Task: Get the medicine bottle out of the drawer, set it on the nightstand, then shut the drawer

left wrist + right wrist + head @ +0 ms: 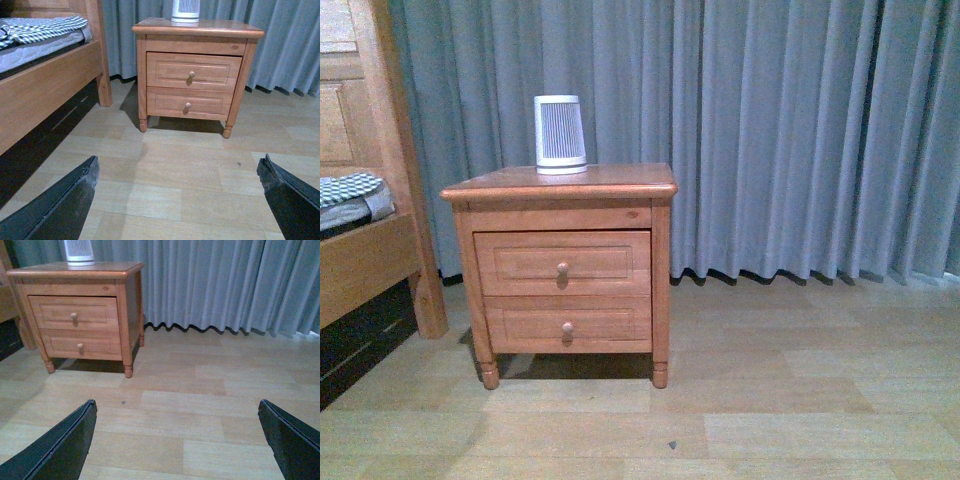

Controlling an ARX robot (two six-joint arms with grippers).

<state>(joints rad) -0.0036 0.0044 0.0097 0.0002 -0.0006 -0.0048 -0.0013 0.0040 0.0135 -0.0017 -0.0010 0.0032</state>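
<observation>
The honey-brown nightstand (560,186) stands by the curtain, also in the left wrist view (197,29) and the right wrist view (75,272). Its upper drawer (563,262) is shut, with a round knob; it also shows in the left wrist view (192,71) and the right wrist view (73,312). The medicine bottle is hidden. Neither arm shows in the front view. My left gripper (178,167) and right gripper (176,410) are open and empty, well back from the nightstand, over bare floor.
A white ribbed tapered device (560,133) stands on the nightstand top. The lower drawer (567,325) is shut. A wooden bed frame (365,255) with bedding lies left of the nightstand. Grey curtains (790,130) hang behind. The floor is pale wood planks (740,400).
</observation>
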